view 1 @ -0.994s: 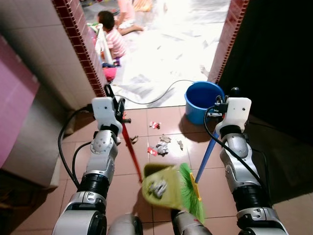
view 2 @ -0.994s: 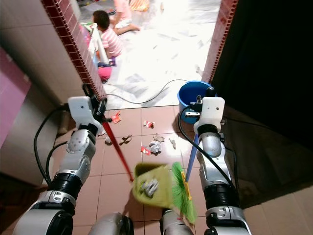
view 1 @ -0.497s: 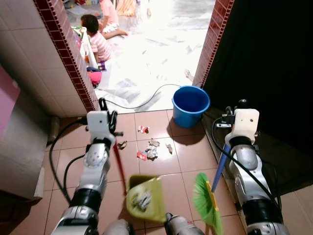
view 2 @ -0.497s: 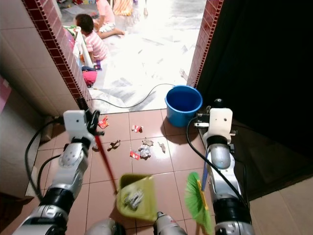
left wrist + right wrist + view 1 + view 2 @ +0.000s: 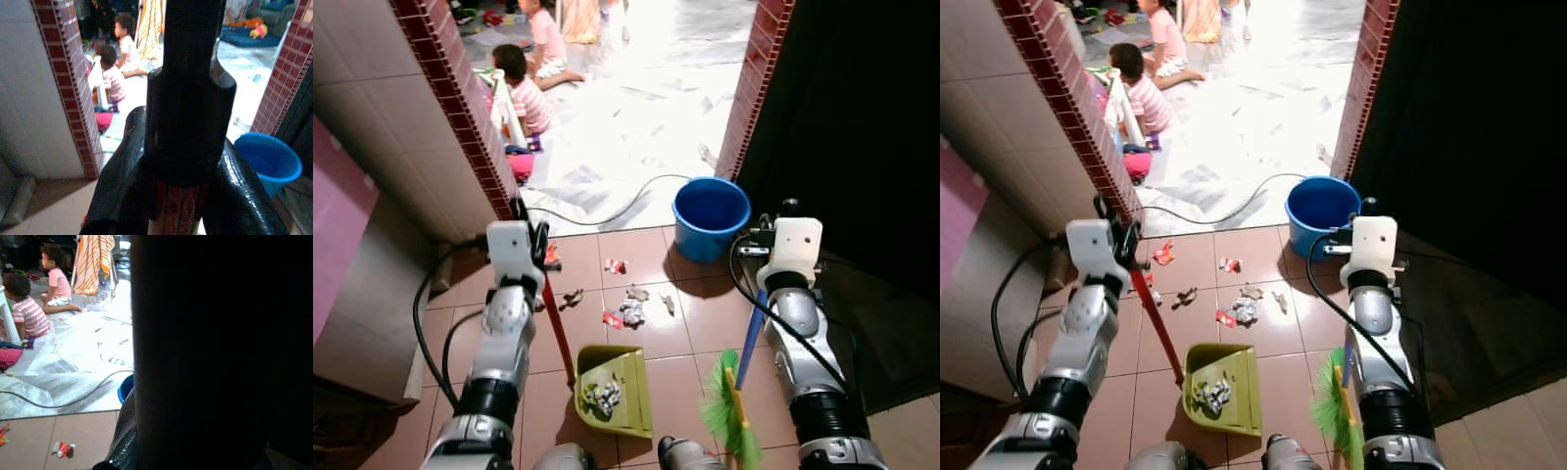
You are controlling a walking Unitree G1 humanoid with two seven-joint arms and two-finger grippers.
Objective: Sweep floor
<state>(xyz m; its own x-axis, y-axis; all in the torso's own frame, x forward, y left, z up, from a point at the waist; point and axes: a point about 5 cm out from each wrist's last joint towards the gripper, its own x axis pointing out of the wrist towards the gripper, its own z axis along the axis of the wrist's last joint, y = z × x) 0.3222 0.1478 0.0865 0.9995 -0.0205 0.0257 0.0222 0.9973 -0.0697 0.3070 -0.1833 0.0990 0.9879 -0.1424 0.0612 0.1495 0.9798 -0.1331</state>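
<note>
Your left gripper (image 5: 182,161) is clamping its black fingers (image 5: 120,191) around the red handle (image 5: 556,328) of the green dustpan (image 5: 615,390), up beside the brick wall edge (image 5: 460,108). You are holding that handle slanting down to the pan, which is resting on the brown tiled floor (image 5: 651,328) just ahead of you, with crumpled scraps (image 5: 601,396) lying inside it. Beyond the pan's far edge, more litter (image 5: 628,308) is sitting loose on the tiles: a red-and-white wrapper, a pale crumpled wad and a few small bits, with another red scrap (image 5: 1164,254) nearer the wall. Past that, a blue bucket (image 5: 710,215) is standing at the doorway threshold, and a dark cable (image 5: 617,211) is trailing across the bright floor outside, where two children (image 5: 533,69) are sitting. Your right gripper (image 5: 766,284) is carrying the broom: its blue handle (image 5: 748,338) is running down along your right forearm to the green bristles (image 5: 729,421), which are hanging near the floor just to the right of the dustpan. You cannot tell from the dark right wrist view how those fingers are set on the handle.
</note>
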